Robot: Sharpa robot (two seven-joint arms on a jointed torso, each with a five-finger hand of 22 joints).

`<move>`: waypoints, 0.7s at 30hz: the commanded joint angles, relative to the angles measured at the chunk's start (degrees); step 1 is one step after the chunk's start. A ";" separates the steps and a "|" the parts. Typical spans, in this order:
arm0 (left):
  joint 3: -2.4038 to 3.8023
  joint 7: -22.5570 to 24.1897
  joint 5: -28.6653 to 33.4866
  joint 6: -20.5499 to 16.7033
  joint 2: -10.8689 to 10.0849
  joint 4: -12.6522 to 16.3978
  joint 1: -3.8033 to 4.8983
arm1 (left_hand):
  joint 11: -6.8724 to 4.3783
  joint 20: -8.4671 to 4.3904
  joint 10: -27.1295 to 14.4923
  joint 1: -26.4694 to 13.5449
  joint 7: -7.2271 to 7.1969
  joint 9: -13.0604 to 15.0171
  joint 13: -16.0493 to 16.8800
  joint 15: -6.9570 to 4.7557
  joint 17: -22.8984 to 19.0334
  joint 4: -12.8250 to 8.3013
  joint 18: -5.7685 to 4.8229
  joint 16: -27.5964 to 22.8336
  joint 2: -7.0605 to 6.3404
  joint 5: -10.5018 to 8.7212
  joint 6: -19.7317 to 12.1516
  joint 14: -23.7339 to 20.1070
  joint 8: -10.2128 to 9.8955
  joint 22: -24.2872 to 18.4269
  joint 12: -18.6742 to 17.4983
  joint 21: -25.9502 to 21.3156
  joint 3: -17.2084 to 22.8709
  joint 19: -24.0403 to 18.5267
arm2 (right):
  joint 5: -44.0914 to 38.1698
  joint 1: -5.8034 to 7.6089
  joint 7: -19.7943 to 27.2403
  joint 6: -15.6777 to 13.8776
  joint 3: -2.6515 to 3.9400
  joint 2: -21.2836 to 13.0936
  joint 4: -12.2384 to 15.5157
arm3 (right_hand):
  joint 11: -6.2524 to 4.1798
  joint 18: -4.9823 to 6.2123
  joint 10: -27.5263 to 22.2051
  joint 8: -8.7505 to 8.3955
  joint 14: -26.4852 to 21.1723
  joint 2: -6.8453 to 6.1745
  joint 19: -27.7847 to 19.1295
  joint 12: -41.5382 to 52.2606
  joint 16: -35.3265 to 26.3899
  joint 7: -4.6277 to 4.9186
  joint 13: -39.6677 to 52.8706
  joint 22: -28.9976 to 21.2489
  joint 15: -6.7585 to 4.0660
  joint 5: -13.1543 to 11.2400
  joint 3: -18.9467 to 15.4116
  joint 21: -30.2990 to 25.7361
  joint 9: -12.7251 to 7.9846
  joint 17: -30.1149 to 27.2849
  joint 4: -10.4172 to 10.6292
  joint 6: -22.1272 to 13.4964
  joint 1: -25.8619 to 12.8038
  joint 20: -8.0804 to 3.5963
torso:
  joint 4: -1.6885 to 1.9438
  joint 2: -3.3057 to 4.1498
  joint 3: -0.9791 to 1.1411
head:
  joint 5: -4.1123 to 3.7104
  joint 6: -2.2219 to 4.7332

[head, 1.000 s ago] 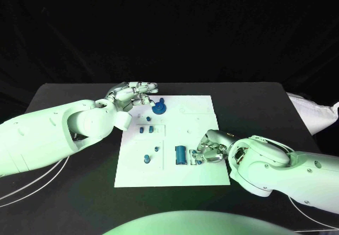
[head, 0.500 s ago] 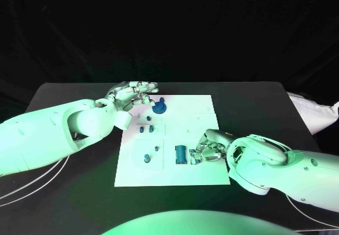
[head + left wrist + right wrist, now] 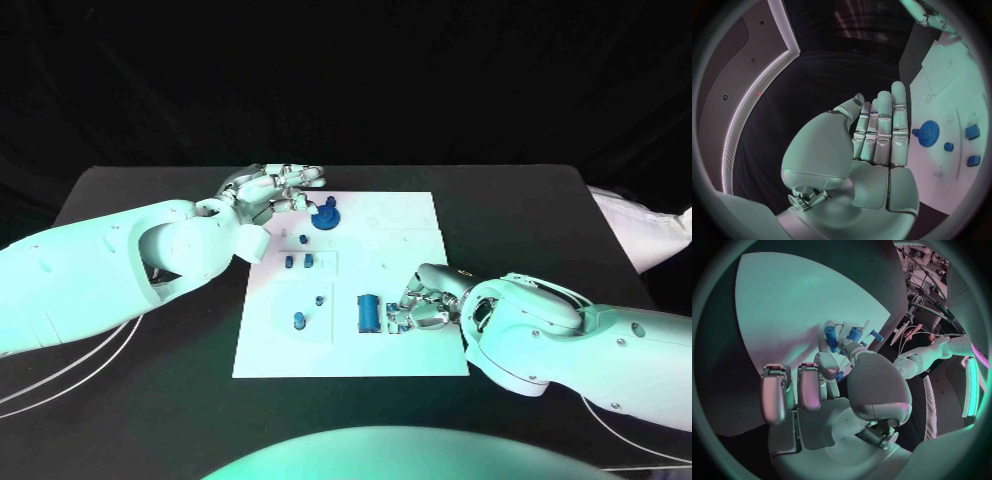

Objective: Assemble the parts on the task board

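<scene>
On the task board [image 3: 389, 262], the right hand [image 3: 426, 308] lay curled beside the long blue part [image 3: 369, 314]; its wrist view showed a small blue part [image 3: 839, 376] pinched. The left hand [image 3: 873, 150], fingers straight and empty, hovered near the blue gear [image 3: 929, 133].

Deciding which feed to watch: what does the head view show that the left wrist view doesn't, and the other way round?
Head view alone: the long blue cylinder and the task board's near half. Left wrist view alone: the left hand's inner side, fingers straight and together, holding nothing. Both: the blue gear and the board's far end.
</scene>
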 commanded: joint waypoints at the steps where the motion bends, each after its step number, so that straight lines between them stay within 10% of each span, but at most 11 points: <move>1: 0.05 -0.08 -0.93 1.82 0.07 0.14 -0.01 | 0.00 -0.10 -0.49 0.24 -0.08 -0.11 -0.11 -0.05 -0.09 -0.24 1.06 0.71 0.12 -0.16 -0.45 0.15 0.24 0.00 0.36 -0.10 -0.01 0.82 | 0.09 -0.11 0.17 1.11 -0.03 0.19 0.11 | -0.01 -1.05 0.57 0.24 3.45 -0.26 0.06 0.29 0.31 -0.02 0.08 5.01 -0.44 -0.40 -0.61 0.23 0.09 0.54 0.22 0.34 -0.84 -0.40 | -0.03 -0.02 0.00 | 0.05 -0.12; 21: 0.05 -0.67 -1.83 2.76 -0.01 0.24 -0.01 | -0.16 -0.32 -0.67 0.27 -0.20 -0.13 -0.27 -0.31 0.26 -0.31 1.09 3.30 0.28 -0.15 -0.64 2.65 0.60 0.17 0.93 0.38 -0.26 1.70 | -0.36 -0.11 0.67 0.99 0.00 -0.34 0.93 | -0.06 -1.07 0.90 0.64 3.48 0.49 0.13 0.57 0.42 -0.12 0.86 5.12 -0.49 2.11 -6.33 0.23 0.46 0.79 4.08 0.33 -3.76 -0.49 | -0.01 -0.01 -0.01 | 0.11 -0.29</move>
